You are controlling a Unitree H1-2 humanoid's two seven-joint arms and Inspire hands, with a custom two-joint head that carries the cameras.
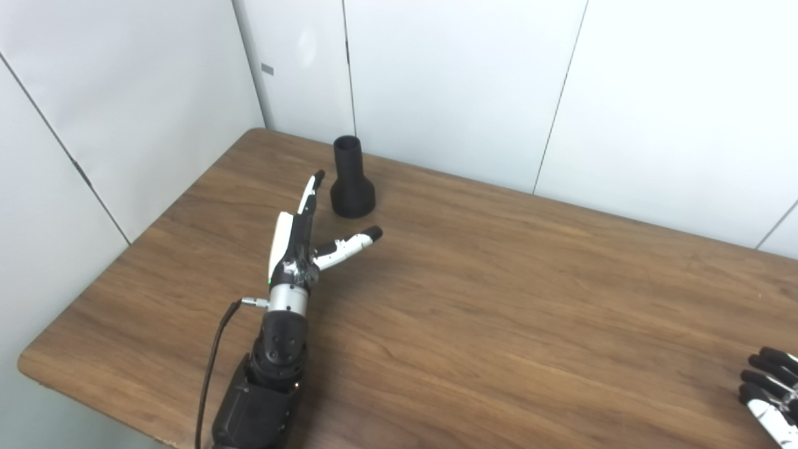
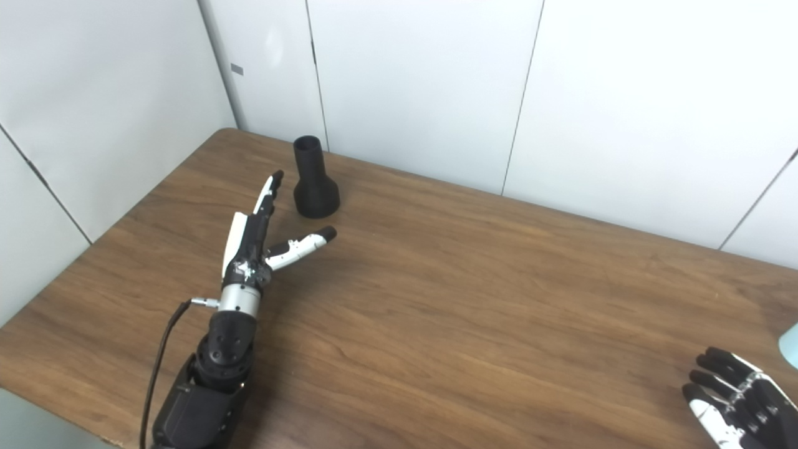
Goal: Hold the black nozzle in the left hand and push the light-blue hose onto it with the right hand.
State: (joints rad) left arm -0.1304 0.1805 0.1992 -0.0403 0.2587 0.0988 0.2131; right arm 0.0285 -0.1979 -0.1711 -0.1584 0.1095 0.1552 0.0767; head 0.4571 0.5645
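Wood-grain table (image 1: 499, 312), flared black nozzle (image 1: 351, 181)

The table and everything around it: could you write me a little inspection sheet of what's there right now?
Surface: wooden table, grain visible, no spills seen.
Job's things: black nozzle stands upright on its wide end near the far left corner, untouched. A light-blue hose edge barely shows at the right border of the right eye view; too little to describe.
Clutter: nothing seen.
Hands: left hand open, fingers and thumb spread, pointing toward the nozzle, short of it. Right hand at the lower right corner, fingers apart, holding nothing.
Cables: one black cable loops from the left wrist down past the table edge.
Surroundings: plain white wall panels.
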